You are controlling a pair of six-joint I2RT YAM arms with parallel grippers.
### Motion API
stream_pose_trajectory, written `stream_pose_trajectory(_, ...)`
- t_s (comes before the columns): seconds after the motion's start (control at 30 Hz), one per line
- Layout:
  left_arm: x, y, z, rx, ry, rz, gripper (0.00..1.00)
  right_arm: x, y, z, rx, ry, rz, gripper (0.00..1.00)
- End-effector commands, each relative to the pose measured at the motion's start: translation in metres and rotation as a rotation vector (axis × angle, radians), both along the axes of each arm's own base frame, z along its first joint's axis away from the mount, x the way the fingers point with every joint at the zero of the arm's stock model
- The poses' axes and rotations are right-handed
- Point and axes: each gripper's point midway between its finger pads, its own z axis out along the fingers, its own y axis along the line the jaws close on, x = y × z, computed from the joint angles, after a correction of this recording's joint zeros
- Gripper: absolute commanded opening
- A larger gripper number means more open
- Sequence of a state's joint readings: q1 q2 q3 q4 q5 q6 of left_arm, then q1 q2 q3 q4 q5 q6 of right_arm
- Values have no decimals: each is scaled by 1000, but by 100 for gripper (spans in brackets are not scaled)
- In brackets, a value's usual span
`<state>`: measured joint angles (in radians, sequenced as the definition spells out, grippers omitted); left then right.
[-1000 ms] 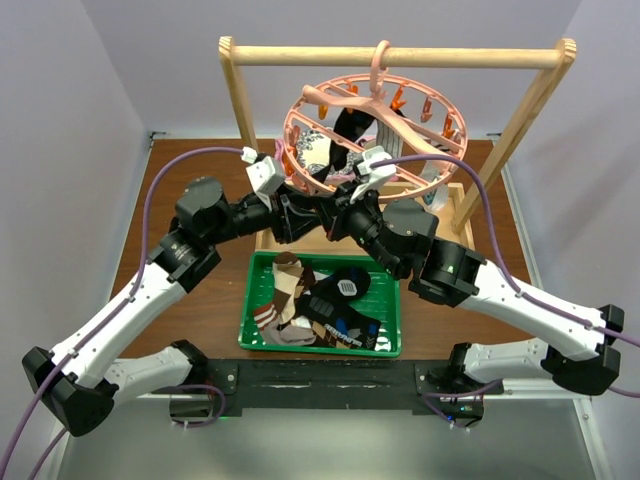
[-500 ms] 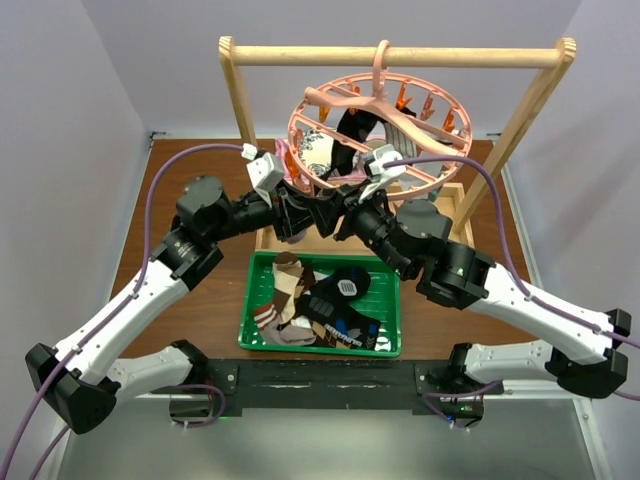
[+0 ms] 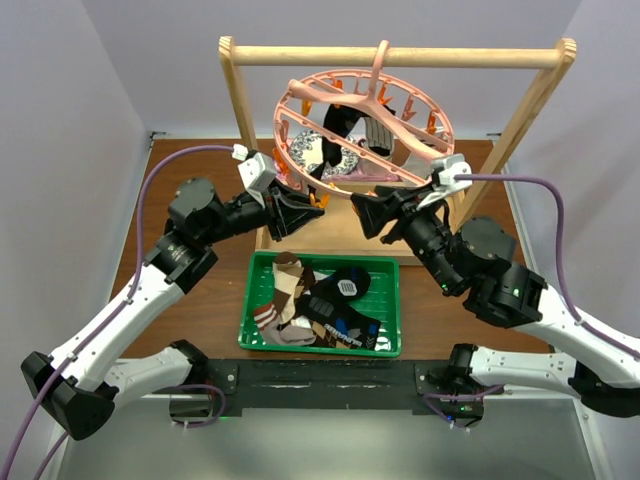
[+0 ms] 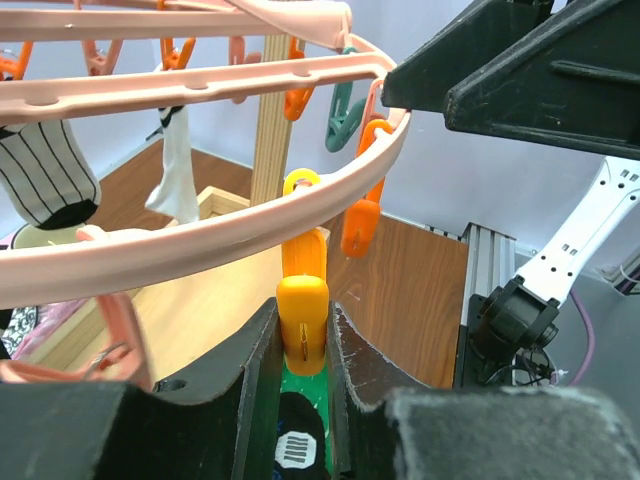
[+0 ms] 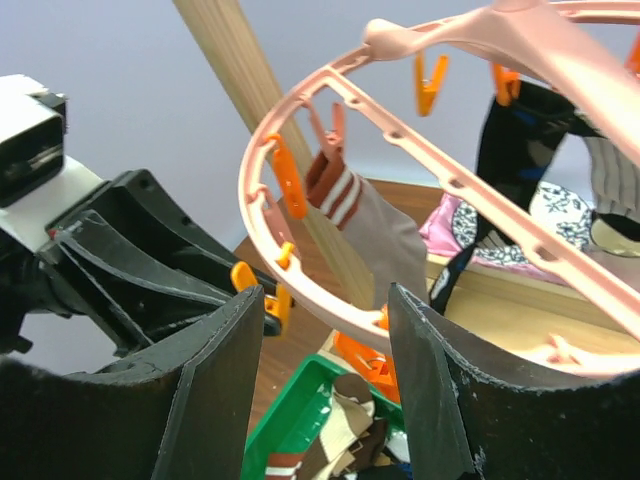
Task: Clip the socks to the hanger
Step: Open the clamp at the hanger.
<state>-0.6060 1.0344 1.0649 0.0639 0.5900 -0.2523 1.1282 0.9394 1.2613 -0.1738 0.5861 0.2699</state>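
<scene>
Gripping arm, left [image 3: 150,290]: angled up from its base to the hanger's near-left rim, wrist about level
Right arm [image 3: 500,285]: angled in from the right, wrist turned to face the left one
Table [image 3: 215,300]: brown top under both arms
Wooden rack [image 3: 480,56]: light frame at the far side, with the hanger's hook over its top bar
Hanger [image 4: 180,245]: round pale pink ring with spokes, tilted, hanging above the table behind the tray, with orange clips dangling from its rim
Green tray [image 3: 318,349]: on the table between the arms, below the hanger's near edge
Socks in tray [image 3: 300,300]: loose heap of brown striped, argyle and black patterned ones
Socks on hanger [image 5: 360,215]: several already hanging, one with a brown cuff and white stripes
Left gripper [image 4: 303,335]: jaws pinched on the orange clip
Right gripper [image 5: 325,295]: fingers spread with nothing between them, near the rim but apart from it
Orange clip [image 4: 303,300]: hangs upright from the near rim, its lower end between the left fingers
</scene>
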Motion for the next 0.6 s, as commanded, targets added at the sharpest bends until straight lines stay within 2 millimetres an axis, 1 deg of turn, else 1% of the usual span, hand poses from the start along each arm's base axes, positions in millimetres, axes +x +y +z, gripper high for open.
stream_pose_trajectory(0.0,0,6,20,-48,-35,23,23,2,-25,-18,-6,47,-89,57)
stream_pose_trajectory(0.07,-1,6,21,-51,-32,22,23,0,-35,-17,18,51,-106,57)
stream_pose_trajectory(0.17,0,7,21,-56,-31,28,23,-2,-35,-16,35,64,-93,57)
stream_pose_trajectory(0.23,1,6,21,-54,-30,31,23,-7,-29,-16,56,79,-52,56)
stream_pose_trajectory(0.33,2,7,21,-55,-31,36,23,-12,-24,-24,80,111,-17,56)
stream_pose_trajectory(0.37,2,7,21,-56,-29,37,23,-12,-21,-31,78,125,-12,56)
stream_pose_trajectory(0.5,2,7,23,-61,-31,37,23,-12,-25,-38,132,155,-31,56)
stream_pose_trajectory(0.57,3,7,23,-62,-30,38,23,-12,-24,-41,148,165,-28,56)
